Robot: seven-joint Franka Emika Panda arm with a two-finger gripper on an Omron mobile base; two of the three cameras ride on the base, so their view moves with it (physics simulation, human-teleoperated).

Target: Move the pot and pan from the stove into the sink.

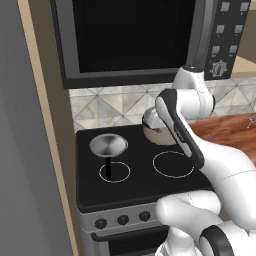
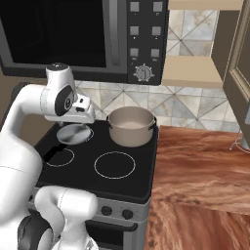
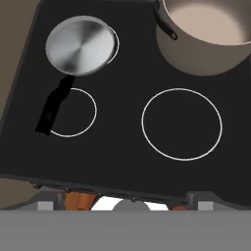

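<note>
2 vessels on stove (image 3: 122,147), pot (image 3: 206,39), pan (image 3: 78,46)

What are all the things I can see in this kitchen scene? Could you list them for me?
pot: one, beige-tan, no lid on it, on the back right burner of the stove
pan: one, silver with a black handle, on the back left burner
stove: one, black glass top with white rings, grey front with black knobs
microwave: one, dark, mounted above the stove
counter: one, reddish-brown wood, to the right of the stove
wall tiles: grey and beige pattern, behind the stove and counter
shelf: one, pale tan, right of the microwave
arm: one, white with dark joints, raised over the stove
</note>
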